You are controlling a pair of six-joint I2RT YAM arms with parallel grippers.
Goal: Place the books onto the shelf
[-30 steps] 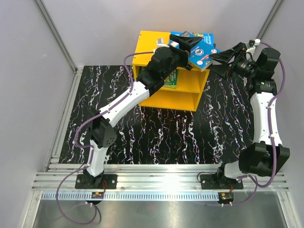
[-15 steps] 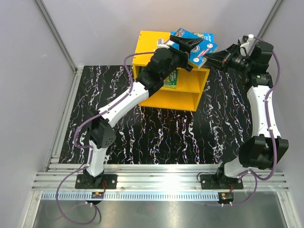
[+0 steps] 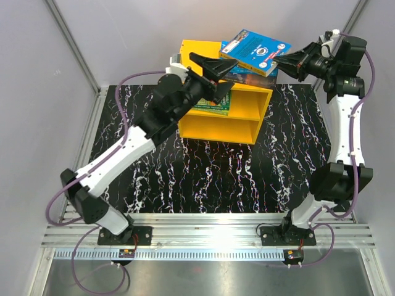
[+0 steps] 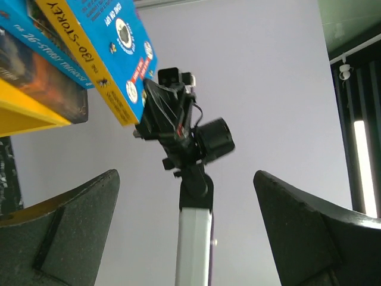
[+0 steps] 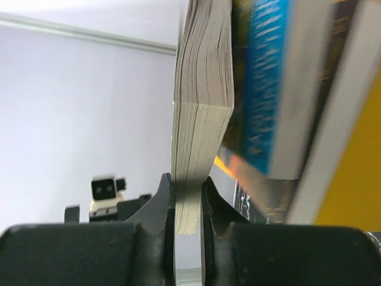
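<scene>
Pulled back from stack [image 3: 247,74]: left gripper [image 3: 228,77], jaws spread wide, empty. Swung up: right gripper [image 3: 285,60], pinched on right edge of top blue book [image 3: 256,49]. Book lies atop stack on shelf [image 3: 247,126], long axis running leftward from right gripper.

Books [image 3: 256,50] lie stacked atop the shelf [image 3: 194,49], another book [image 3: 213,108] in its upper compartment.
</scene>
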